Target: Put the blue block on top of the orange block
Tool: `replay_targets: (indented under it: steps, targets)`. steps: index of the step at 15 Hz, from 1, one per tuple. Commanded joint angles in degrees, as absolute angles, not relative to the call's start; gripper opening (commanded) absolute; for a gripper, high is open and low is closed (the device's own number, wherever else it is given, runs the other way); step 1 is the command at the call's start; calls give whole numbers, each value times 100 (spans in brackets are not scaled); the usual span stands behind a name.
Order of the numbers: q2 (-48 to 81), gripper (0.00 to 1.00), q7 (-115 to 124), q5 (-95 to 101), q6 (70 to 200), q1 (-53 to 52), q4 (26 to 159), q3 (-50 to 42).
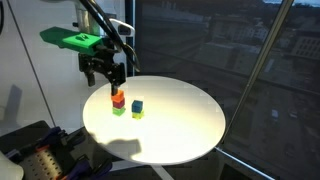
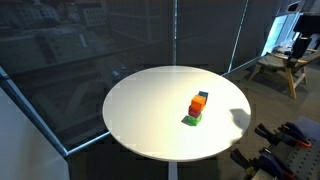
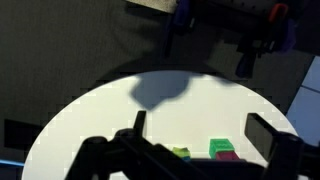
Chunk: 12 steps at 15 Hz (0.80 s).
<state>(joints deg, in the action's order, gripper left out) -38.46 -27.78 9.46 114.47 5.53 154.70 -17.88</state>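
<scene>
Jaws gaping empty high up and off to the side of a small red-orange cube (image 1: pixel 117 96), dark blue cube (image 1: pixel 137 103) sitting beside, on smooth round white tabletop (image 1: pixel 180 120).

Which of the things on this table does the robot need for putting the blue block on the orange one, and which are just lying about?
Needed: blue block; orange block; the open gripper.
Just lying about: green block; yellow block; both on the round table.

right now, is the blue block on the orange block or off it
Off: the blue block sits on a yellow cube, beside the orange block, not on it.
</scene>
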Motion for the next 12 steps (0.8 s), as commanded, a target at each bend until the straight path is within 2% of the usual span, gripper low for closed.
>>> replay_targets:
  steps: [1, 12]
  targets:
    - [-3682, 100, -2785, 844, 11447, 531, 15348, -1725]
    - [-3144, 100, -3222, 774, 12261, 142, 15021, -1724]
